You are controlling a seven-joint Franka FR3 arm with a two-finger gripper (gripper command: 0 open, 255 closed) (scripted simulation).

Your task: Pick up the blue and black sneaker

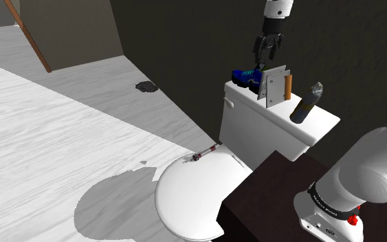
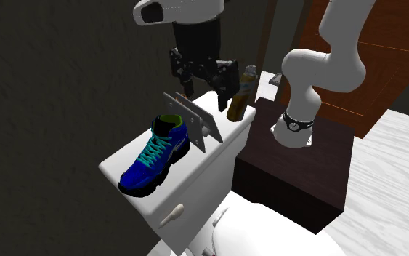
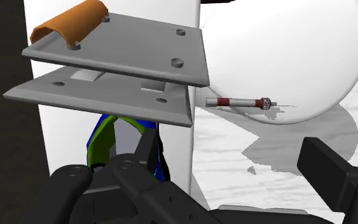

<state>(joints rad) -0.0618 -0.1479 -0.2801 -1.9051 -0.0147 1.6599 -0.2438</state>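
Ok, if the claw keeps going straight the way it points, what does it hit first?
Probably the heel end of the blue sneaker, which lies under one finger of the claw in the wrist view. The grey hinged plate stands beside it, and depth is unclear, so that could come first.

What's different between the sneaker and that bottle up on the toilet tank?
The sneaker is bright blue with a black sole; the bottle is brownish. The sneaker lies flat on its sole; the bottle stands on end. Both rest on the white tank, on opposite sides of a grey hinge.
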